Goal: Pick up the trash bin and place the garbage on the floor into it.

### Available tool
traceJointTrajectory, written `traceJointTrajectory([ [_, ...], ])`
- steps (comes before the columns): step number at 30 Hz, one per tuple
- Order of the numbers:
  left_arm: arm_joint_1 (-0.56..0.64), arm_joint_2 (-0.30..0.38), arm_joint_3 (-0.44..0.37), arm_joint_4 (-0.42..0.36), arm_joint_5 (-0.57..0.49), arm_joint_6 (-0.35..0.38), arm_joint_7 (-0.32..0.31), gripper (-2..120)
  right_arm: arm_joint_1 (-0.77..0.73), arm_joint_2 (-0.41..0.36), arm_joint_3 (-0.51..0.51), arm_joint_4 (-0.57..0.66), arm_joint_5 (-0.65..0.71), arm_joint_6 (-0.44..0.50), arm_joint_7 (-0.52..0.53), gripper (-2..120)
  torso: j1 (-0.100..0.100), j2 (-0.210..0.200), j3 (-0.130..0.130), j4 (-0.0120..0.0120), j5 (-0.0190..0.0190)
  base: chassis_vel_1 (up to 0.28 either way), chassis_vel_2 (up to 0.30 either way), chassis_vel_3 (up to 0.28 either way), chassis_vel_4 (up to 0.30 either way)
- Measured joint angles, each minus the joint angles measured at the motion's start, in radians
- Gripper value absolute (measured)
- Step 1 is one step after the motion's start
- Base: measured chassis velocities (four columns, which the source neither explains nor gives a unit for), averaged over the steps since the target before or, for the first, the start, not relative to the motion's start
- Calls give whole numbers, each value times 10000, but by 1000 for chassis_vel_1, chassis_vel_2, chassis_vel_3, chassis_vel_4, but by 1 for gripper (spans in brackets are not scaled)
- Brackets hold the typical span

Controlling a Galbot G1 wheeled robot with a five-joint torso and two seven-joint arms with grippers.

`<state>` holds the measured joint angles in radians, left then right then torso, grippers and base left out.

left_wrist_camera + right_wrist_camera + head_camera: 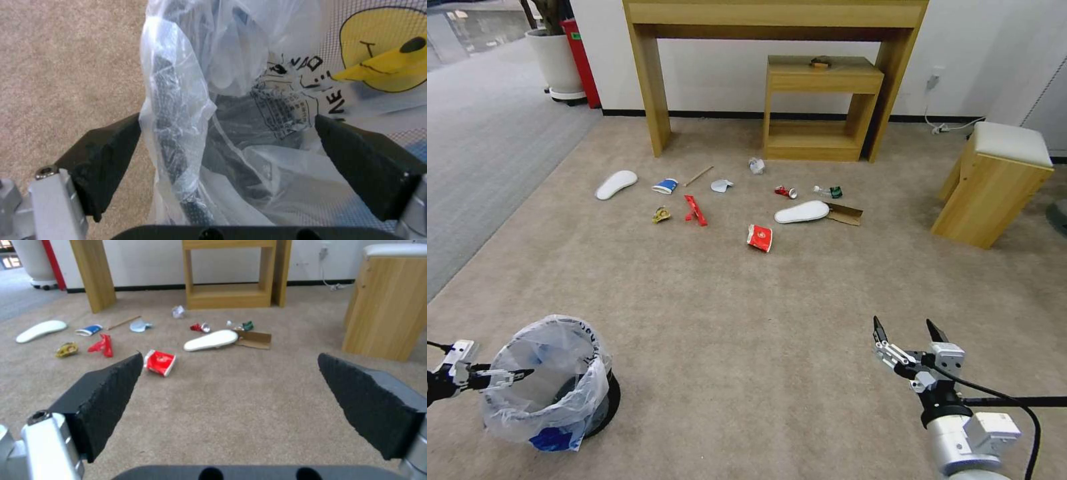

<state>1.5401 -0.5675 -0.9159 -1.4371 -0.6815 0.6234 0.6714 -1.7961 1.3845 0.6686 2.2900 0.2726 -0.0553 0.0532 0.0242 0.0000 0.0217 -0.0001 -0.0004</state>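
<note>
A beige carpeted floor (747, 313) fills the scene, with a tall wooden table (774, 27) and a small wooden shelf unit (820, 107) against the far wall. The trash bin (554, 380) — black, lined with a crinkly clear bag — stands on the carpet at the near left. The left gripper (517, 377) is at the bin's rim, its jaws spread wide, one finger outside the rim and one over the bag's inside. The right gripper (910, 330) hovers over bare carpet at the near right, jaws apart and empty. The garbage lies scattered well beyond both, near the shelf: two white insoles (802, 212), a red cup (760, 237), a blue cup (665, 186), a crushed can (786, 192).
</note>
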Motion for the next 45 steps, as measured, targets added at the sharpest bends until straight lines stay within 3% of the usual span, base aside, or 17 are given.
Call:
traceJointTrajectory([
  [6, -62, -12, 78, 166, 37, -19, -1, 99, -3, 9, -17, 40, 12, -1, 14, 100, 0, 0, 0, 0, -1, 0, 0, 0, 0],
  [9, -68, -9, 101, 237, 40, -19, -21, 93, 1, 9, -24, 41, 28, 9, 26, 100, 0, 0, 0, 0, 0, 0, 0, 0, 0],
  [11, -142, -3, 196, 386, 168, -42, -96, 72, -11, 26, -38, 41, 31, 45, 27, 100, 0, 0, 0, 1, 0, 0, 0, 0, 0],
  [16, -254, -71, 305, 413, 205, -49, -244, 57, -2, 28, -42, 40, 31, 48, 27, 100, 0, 0, 0, 0, 0, 0, 0, 0, 0],
  [18, -320, -167, 371, 380, 202, -15, -368, 45, 7, 33, -46, 41, 25, 58, 27, 100, 0, 0, 0, 1, 0, 0, 0, 0, 0],
  [20, -330, -188, 386, 363, 193, -13, -437, 43, 8, 37, -48, 41, 24, 63, 27, 100, 0, 0, 0, 1, 2, 0, 0, 0, 0],
  [22, -335, -224, 431, 307, 168, 25, -645, 30, 9, 52, -60, 40, 19, 72, 27, 100, -1, 0, -1, 2, 7, 0, 0, 0, 0],
  [28, -296, -257, 423, 161, 34, 161, -767, 15, 16, 56, -70, 35, 1, 75, 26, 100, 0, 1, -1, 0, 1, 0, 0, 0, 0],
  [30, -245, -291, 384, 64, -91, 245, -839, 3, 17, 57, -70, 33, -3, 82, 26, 100, 0, 1, 0, -2, -4, 0, 0, 0, 0],
  [32, -233, -302, 366, 42, -142, 284, -861, 1, 17, 57, -68, 33, -3, 82, 27, 100, 0, 1, 0, -1, -4, 0, 0, 0, 0],
  [34, -74, -364, 206, -310, -577, 587, -1452, 0, 21, 55, -40, 33, 11, 86, 38, 100, 0, 1, 0, 1, -5, 0, 0, 0, 0],
  [40, 185, -523, -196, -1017, -1328, 986, -2419, 0, 46, 55, -9, 7, 18, 96, 52, 100, 0, 0, 0, 1, -2, 0, 0, 0, 0],
  [43, 569, -704, -779, -1924, -2327, 1156, -3749, 0, 82, 66, -4, 8, 21, 94, 82, 100, 0, 0, 0, 0, -2, 0, 0, 0, 0],
  [44, 569, -704, -779, -1924, -2327, 1156, -3749, 0, 82, 66, -4, 8, 21, 94, 82, 100, 0, 0, 0, 0, -2, 0, 0, 0, 0],
  [45, 698, -740, -939, -2145, -2584, 1158, -4129, 0, 88, 67, 2, 10, 23, 88, 91, 100, 0, 1, 0, -1, -2, 0, 0, 0, 0],
])
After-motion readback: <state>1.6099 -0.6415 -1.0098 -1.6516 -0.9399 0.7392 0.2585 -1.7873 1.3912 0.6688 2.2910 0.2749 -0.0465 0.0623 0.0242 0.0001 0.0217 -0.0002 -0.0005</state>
